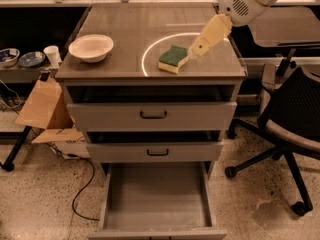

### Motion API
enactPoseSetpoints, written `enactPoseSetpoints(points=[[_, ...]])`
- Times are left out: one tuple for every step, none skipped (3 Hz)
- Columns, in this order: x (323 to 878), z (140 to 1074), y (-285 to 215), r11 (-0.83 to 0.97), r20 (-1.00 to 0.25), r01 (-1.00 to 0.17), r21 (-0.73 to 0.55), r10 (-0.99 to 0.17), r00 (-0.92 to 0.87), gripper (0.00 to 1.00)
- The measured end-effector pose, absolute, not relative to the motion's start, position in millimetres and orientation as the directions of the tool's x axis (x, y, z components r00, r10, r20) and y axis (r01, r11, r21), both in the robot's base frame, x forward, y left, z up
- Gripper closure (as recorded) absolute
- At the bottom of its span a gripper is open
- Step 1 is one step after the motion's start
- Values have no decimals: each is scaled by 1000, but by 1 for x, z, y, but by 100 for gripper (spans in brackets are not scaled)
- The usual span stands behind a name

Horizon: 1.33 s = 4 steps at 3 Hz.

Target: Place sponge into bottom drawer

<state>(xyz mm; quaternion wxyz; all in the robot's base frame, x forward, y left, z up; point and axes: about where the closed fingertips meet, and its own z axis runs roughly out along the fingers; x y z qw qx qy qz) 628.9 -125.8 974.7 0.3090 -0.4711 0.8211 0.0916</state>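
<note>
The sponge [173,58], dark green on top with a pale yellow body, lies on the cabinet top inside a bright ring of light. My gripper [193,50] reaches down from the upper right on a cream-coloured arm, and its tip is just right of the sponge, well above it. The bottom drawer [157,198] is pulled out wide, and its flat grey inside holds nothing.
A white bowl [91,47] sits on the left of the cabinet top [125,29]. The two upper drawers [152,115] are slightly open. A black office chair [287,124] stands to the right. Cardboard [42,104] and a cable lie to the left on the floor.
</note>
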Motion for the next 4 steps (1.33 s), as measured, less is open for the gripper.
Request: enactPoseSetpoints(points=[[658, 956, -105, 608, -654, -791, -63, -624, -427, 0], [694, 934, -79, 697, -656, -717, 2, -540, -527, 0], [725, 917, -57, 782, -626, -624, -2, -487, -609, 0], [726, 915, -51, 812, -621, -582, 39, -436, -651, 0]])
